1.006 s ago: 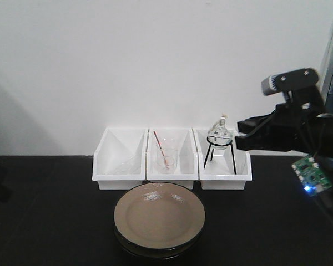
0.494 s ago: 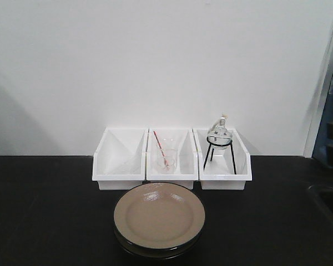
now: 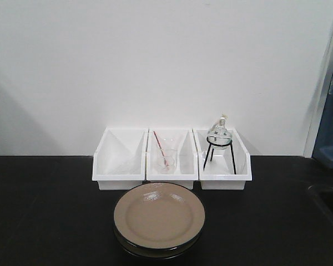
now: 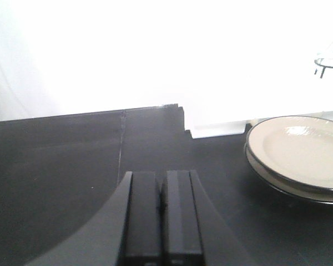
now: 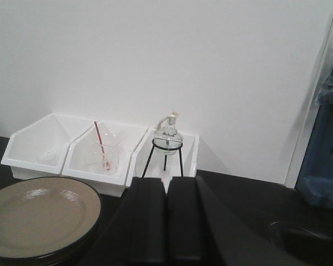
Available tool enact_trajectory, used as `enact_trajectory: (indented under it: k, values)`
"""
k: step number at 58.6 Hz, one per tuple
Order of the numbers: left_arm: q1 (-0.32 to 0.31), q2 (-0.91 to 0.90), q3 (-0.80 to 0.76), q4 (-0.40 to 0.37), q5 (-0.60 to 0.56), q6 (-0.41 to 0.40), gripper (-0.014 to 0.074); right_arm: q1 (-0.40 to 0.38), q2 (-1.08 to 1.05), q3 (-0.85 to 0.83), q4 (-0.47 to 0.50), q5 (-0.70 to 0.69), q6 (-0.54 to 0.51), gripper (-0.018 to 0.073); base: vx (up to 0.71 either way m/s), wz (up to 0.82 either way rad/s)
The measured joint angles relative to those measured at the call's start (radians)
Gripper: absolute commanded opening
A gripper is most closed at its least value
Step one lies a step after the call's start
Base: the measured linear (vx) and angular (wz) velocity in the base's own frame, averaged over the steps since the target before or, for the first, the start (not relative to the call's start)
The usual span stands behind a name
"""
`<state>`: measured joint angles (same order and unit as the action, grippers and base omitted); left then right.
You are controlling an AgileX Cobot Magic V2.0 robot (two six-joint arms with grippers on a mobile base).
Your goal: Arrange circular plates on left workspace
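Two beige circular plates [image 3: 159, 218] with black rims lie stacked on the black countertop [image 3: 44, 210], just in front of the white bins. The left wrist view has the stack [image 4: 299, 152] at its right edge; the right wrist view has it [image 5: 36, 219] at lower left. My left gripper [image 4: 161, 180] is shut and empty, over bare countertop well left of the plates. Shut and empty too, my right gripper [image 5: 167, 185] sits to the right of the stack. Neither gripper appears in the front view.
Three white bins [image 3: 172, 159] stand in a row against the wall: the middle one holds a glass beaker with a red rod [image 3: 165, 155], the right one a flask on a black tripod [image 3: 220, 138]. A sink basin [image 3: 328, 202] lies at far right.
My right arm, in the front view at the right a second ago, has pulled out of that frame. The plates and bins have not moved.
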<state>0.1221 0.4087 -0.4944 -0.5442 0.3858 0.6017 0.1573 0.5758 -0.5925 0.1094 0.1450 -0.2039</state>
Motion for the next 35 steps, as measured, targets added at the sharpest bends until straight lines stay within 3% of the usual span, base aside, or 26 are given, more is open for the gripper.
enact_trajectory:
  k: [35]
  values:
    - [0.0, -0.035, 0.02, 0.007, 0.009, 0.0, 0.0, 0.0, -0.003, 0.018, 0.0, 0.01, 0.0, 0.0, 0.0, 0.0]
